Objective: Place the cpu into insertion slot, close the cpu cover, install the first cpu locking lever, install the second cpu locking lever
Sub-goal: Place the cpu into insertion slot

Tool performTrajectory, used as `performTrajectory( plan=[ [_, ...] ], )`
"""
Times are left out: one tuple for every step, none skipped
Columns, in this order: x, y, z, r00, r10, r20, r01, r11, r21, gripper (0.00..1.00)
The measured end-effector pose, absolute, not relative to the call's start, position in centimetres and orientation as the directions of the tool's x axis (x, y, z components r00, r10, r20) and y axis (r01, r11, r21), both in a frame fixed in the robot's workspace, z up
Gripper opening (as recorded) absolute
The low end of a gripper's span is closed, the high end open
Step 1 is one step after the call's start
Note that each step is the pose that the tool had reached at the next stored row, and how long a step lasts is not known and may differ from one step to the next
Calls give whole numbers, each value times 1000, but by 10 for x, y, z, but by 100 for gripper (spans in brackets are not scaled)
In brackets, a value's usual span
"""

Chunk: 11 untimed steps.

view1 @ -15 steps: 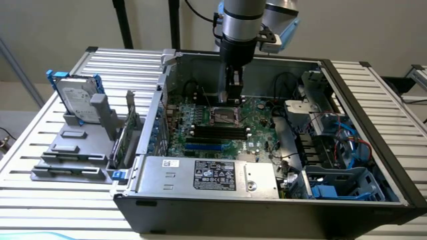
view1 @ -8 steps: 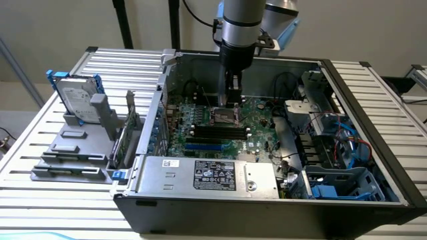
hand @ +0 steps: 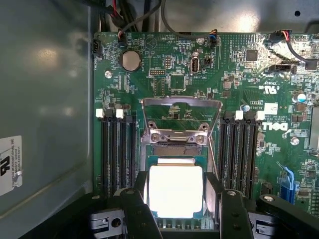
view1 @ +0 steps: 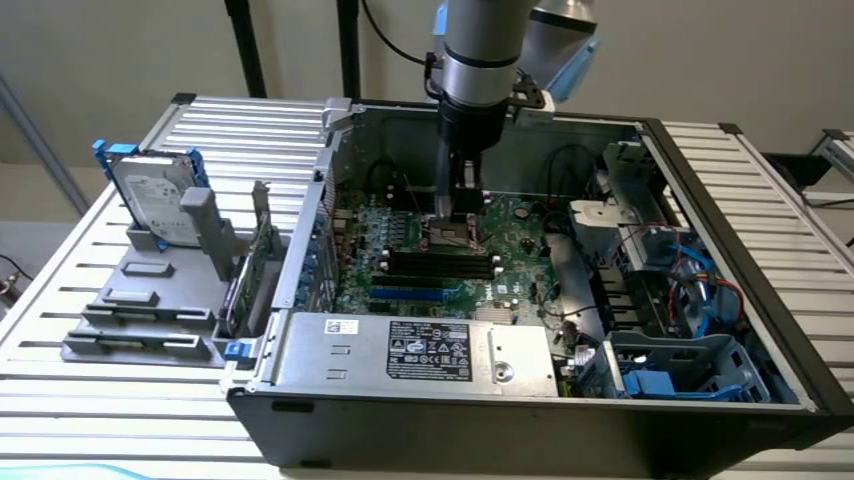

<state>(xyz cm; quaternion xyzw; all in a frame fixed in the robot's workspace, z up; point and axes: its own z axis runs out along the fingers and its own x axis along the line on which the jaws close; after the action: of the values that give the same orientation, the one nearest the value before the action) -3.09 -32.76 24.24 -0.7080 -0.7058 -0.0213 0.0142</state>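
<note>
The cpu (hand: 175, 191), a pale square chip, sits between my gripper's (hand: 177, 206) two black fingers (hand: 135, 211), which press on its opposite edges. It hovers at or just above the insertion slot (hand: 172, 148), whose dark pin field and silvery rim show beyond the chip. The cpu cover (hand: 180, 103) is swung open and stands up behind the socket. A thin locking lever (hand: 213, 149) runs beside the socket. In the exterior view my gripper (view1: 455, 218) reaches straight down into the case onto the insertion slot (view1: 454, 238).
Black memory slots (hand: 117, 149) flank the socket on both sides. The grey power supply box (view1: 414, 350) fills the case's near side. Cables and blue drive bays (view1: 687, 370) crowd the exterior view's right. A hard drive (view1: 158, 205) stands outside the case on the exterior view's left.
</note>
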Motion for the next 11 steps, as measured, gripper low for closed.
performTrajectory(
  plan=[
    [-31,-327,240,3,999,50,1000,-3,10,54],
    [-31,-327,239,3,999,50,1000,-3,9,54],
    [-31,-327,237,3,999,50,1000,-3,9,54],
    [-31,-327,235,3,999,50,1000,-3,8,54],
    [-31,-327,233,3,999,50,1000,-3,7,54],
    [-31,-326,231,3,999,50,1000,-3,7,54],
    [-31,-326,230,3,999,50,1000,-3,6,54],
    [-31,-326,228,3,999,50,1000,-3,5,54],
    [-31,-326,226,3,999,50,1000,-3,4,54],
    [-31,-325,224,3,999,50,1000,-3,3,54],
    [-31,-325,222,3,999,50,1000,-3,2,54]
  ],
)
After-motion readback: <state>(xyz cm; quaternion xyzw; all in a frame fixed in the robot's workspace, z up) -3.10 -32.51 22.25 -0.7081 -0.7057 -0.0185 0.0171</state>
